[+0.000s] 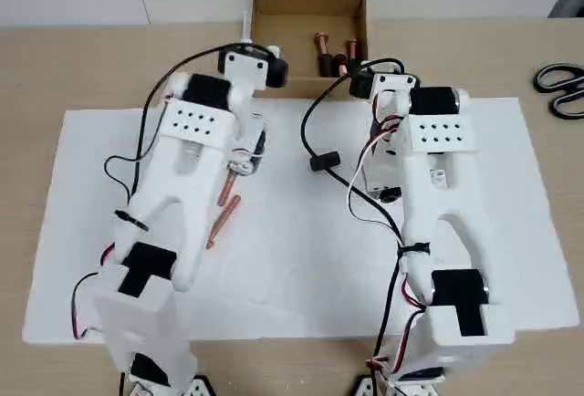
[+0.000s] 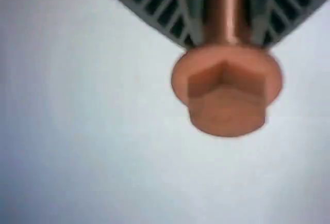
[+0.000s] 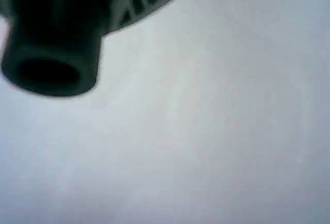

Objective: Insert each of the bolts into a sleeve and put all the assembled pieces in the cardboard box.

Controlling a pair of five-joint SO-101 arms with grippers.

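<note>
work stands partway. nearest, one loose bolt (image 1: 222, 223) lies on the white sheet (image 1: 301, 268), not yet sleeved. just beyond it the left gripper (image 2: 227, 25) is clenched on a second bolt (image 2: 226, 90), its jaws pinching the shank while the hex head hangs free above the sheet. across from it the right gripper (image 3: 62, 2) grasps a black sleeve (image 3: 50, 64), its open bore showing, held clear of the sheet. bolt and sleeve are well apart, so by my reading this pair has yet to be joined. between the arms a small black piece (image 1: 324, 161) sits on the sheet by a cable (image 1: 306, 122); it may be a further sleeve, but i cannot tell. farthest, the cardboard box (image 1: 265, 31) at the far side of the table (image 1: 55, 58) holds assembled pieces (image 1: 322, 54): at least two copper bolts in black sleeves, perhaps a third, the count being hard to make out. left to do, as i judge it: join the held pair, box it, then sleeve and box the loose bolt.
</note>
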